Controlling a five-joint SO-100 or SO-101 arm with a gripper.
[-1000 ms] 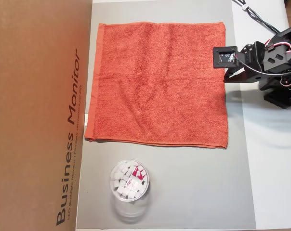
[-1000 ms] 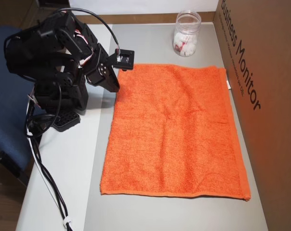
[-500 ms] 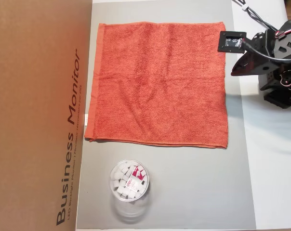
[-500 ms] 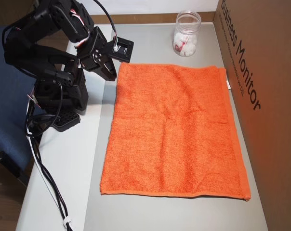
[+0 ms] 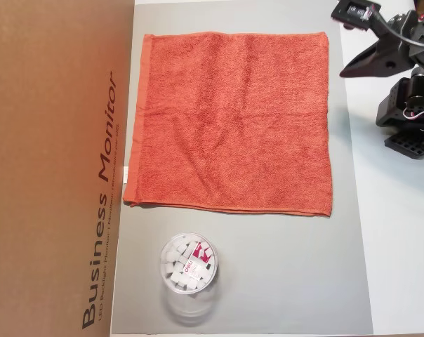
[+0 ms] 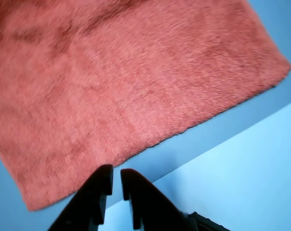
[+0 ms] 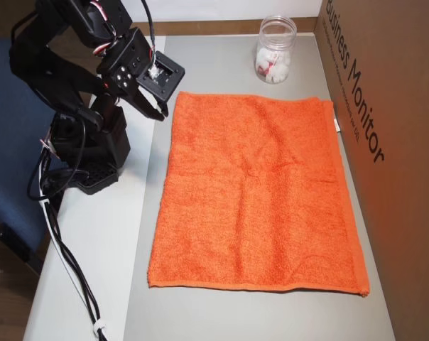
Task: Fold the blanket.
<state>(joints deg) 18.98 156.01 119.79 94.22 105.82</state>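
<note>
In an overhead view the blanket [image 5: 232,121] is seen lying flat on the grey mat [image 5: 282,274], beside the cardboard box [image 5: 54,168]; the gripper [image 5: 345,72] is held just off the blanket's right edge; in the wrist view the gripper [image 6: 115,182] is seen nearly closed and empty, off the blanket's [image 6: 126,86] edge; in the other overhead view a jar [image 7: 274,50] stands beyond the blanket's [image 7: 261,192] far edge.

1. The desk [image 5: 394,246] is white, and a grey mat [image 5: 289,281] covers much of it.
2. The blanket [image 5: 233,119] lies flat and folded in half on the mat.
3. A clear plastic jar [image 5: 189,270] stands on the mat near the blanket's edge.
4. A brown cardboard box [image 5: 50,168] runs along one desk edge.
5. The arm's black base [image 7: 94,170] sits on the white desk beside the mat.
</note>
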